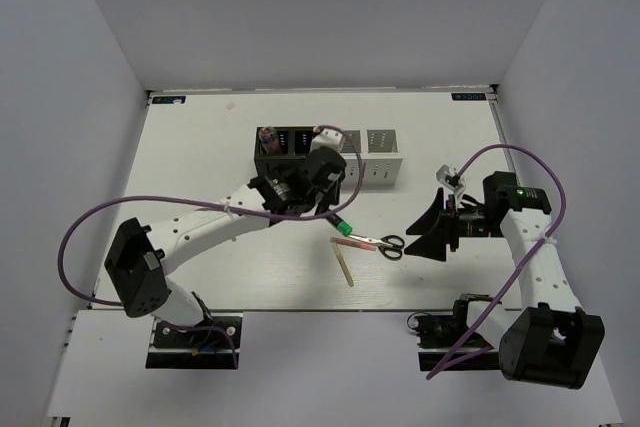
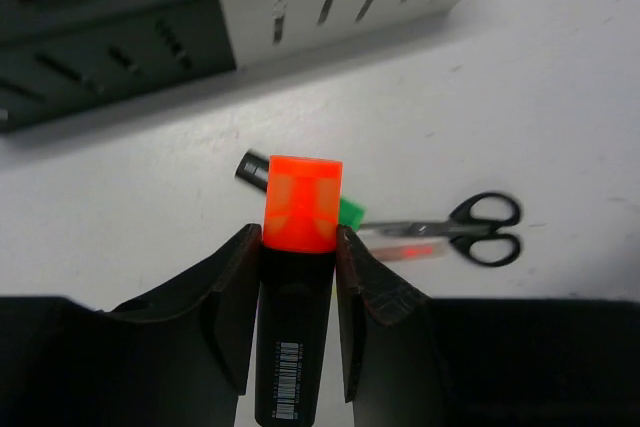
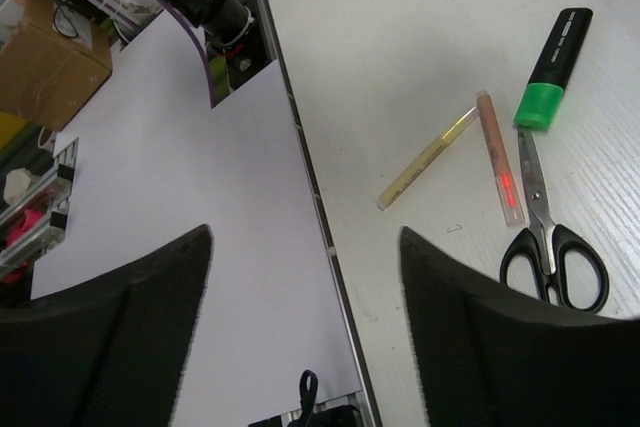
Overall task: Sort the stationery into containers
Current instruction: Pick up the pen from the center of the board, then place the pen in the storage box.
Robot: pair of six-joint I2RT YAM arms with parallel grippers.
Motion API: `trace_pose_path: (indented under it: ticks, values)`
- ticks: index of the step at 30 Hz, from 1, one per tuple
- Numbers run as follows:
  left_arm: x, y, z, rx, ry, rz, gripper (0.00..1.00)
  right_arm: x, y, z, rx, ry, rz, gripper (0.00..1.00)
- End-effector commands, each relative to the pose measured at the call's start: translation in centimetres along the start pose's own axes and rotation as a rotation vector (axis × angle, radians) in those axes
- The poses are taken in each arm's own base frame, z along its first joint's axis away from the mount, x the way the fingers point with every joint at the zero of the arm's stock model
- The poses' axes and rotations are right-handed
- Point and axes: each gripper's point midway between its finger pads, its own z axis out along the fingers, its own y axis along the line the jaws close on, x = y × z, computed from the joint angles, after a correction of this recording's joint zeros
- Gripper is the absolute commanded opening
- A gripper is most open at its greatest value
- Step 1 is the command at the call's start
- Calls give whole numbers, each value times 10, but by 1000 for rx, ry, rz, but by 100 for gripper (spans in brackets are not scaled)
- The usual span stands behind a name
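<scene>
Orange-capped highlighter (image 2: 302, 202) sits clamped in the left gripper (image 2: 298, 247) just near-side of the containers (image 1: 383, 173), presumably for dropping in, while the right gripper (image 3: 305, 267) hangs open right of the scissors (image 3: 553, 247).

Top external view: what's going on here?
The left tool is shut on an orange-capped highlighter, held just in front of the row of holders. The right tool is open and empty, hovering over the right of the table. A green-capped highlighter, scissors, a pink stick and a pale stick lie unsorted. The leftmost black holder already has items in it.
</scene>
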Motion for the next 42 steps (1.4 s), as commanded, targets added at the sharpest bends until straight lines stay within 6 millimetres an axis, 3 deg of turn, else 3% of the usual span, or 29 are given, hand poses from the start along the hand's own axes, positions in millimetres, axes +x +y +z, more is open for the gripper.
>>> trace_pose_path:
  ticks: [1,3,4,6,7,8,9,10,11,12,13,14,15,18,19,21,23,30,34,42]
  values:
    - [-62,-18,0,125,-115,20,0,-13,6,-1,-12,-30,-43,74]
    - [-78,-20,10,167,-130,-2,0,-13,6,-1,-14,-30,-39,67]
    - [-98,-24,13,214,-180,-39,0,-13,7,-1,-20,-30,-15,57]
    - [-114,-29,24,276,-198,-69,0,-14,7,-1,-25,-29,-32,44]
    - [-132,-26,33,314,-238,-100,0,-14,8,-1,-31,-26,-31,33]
    - [-137,-26,38,332,-245,-112,0,-15,9,-1,-33,-30,-33,27]
    - [-160,-30,33,364,-294,-130,0,-16,11,-2,-37,-31,-28,22]
    - [-157,-26,53,362,-266,-155,0,-17,10,-1,-42,-32,-34,16]
    - [-163,-25,58,392,-268,-163,0,-16,12,-2,-45,-31,-23,13]
    - [-182,-31,53,423,-310,-175,0,-17,12,-1,-48,-31,-33,12]
    - [-175,-30,72,432,-278,-190,0,-16,12,-2,-47,-33,-28,12]
    - [-190,-31,72,466,-314,-197,0,-17,11,-2,-47,-35,-32,12]
    - [-185,-33,82,483,-288,-213,0,-16,12,-1,-49,-33,-28,13]
    - [-198,-31,95,515,-301,-260,0,-16,12,-1,-50,-33,-22,15]
    - [-190,-25,102,502,-278,-276,0,-15,12,-1,-49,-30,-28,15]
    - [-200,-25,97,526,-327,-279,0,-15,12,-1,-50,-32,-27,16]
    - [-197,-14,99,507,-337,-279,0,-16,12,-1,-49,-34,-29,18]
    - [-193,45,93,426,-372,-332,0,-15,12,-1,-53,-34,-30,31]
    - [-169,67,101,372,-328,-315,0,-15,11,-1,-53,-32,-33,37]
    - [-155,80,110,347,-302,-307,0,-15,11,-1,-57,-32,-27,43]
